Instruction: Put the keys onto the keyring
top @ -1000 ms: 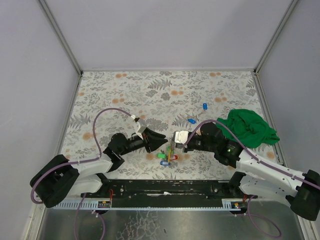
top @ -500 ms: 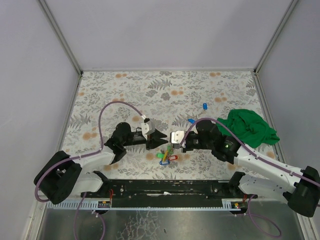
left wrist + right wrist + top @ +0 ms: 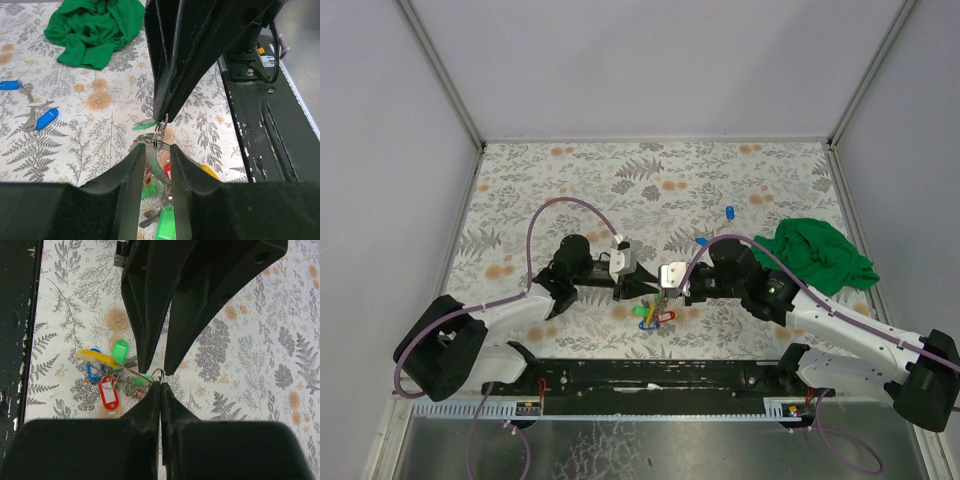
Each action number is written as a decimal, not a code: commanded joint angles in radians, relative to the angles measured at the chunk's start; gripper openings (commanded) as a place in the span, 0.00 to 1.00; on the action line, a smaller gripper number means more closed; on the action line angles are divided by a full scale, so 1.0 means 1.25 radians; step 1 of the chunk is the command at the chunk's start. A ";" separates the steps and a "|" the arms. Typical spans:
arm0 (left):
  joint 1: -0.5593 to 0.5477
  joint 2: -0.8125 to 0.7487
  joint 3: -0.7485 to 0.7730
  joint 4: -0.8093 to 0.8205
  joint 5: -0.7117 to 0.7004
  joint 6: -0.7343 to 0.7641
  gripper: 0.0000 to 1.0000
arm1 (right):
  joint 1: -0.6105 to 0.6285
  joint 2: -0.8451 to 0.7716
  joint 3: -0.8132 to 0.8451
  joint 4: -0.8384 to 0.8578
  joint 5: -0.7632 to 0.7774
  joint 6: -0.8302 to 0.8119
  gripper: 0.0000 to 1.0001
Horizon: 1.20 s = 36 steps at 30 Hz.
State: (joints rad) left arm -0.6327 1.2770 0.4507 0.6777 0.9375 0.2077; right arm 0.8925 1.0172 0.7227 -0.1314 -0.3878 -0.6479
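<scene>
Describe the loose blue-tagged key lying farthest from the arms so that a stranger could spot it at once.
Find the crumpled green cloth on the right of the floral table. Left of it lie two loose blue-tagged keys. The far blue key is the one farther back on open tabletop; the near blue key lies right beside the right arm.

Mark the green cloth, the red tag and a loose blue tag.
green cloth (image 3: 818, 256): top view, heap's middle.
red tag (image 3: 108, 395): right wrist view, its label.
loose blue tag (image 3: 47, 119): left wrist view, tag's middle.
</scene>
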 commanded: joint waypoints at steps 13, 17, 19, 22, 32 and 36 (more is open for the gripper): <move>0.004 0.064 0.072 -0.014 0.018 -0.060 0.05 | 0.008 0.011 0.056 0.009 -0.045 -0.008 0.00; 0.005 0.068 0.071 -0.005 -0.028 -0.111 0.00 | 0.008 0.001 0.052 0.004 -0.036 -0.003 0.00; 0.005 0.062 0.061 0.012 -0.061 -0.153 0.00 | 0.008 -0.010 0.042 0.009 -0.025 0.005 0.00; 0.005 0.049 0.034 0.059 -0.147 -0.227 0.00 | 0.008 -0.032 0.015 0.027 -0.004 0.020 0.00; 0.003 0.019 -0.069 0.305 -0.338 -0.471 0.00 | 0.009 -0.052 -0.042 0.081 0.013 0.053 0.00; -0.003 -0.010 -0.116 0.366 -0.433 -0.533 0.00 | 0.009 -0.038 -0.053 0.107 0.006 0.063 0.00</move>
State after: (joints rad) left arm -0.6514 1.3052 0.3519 0.9665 0.6338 -0.3508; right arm 0.8921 0.9836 0.6659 -0.0284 -0.3412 -0.6151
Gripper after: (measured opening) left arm 0.010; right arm 0.017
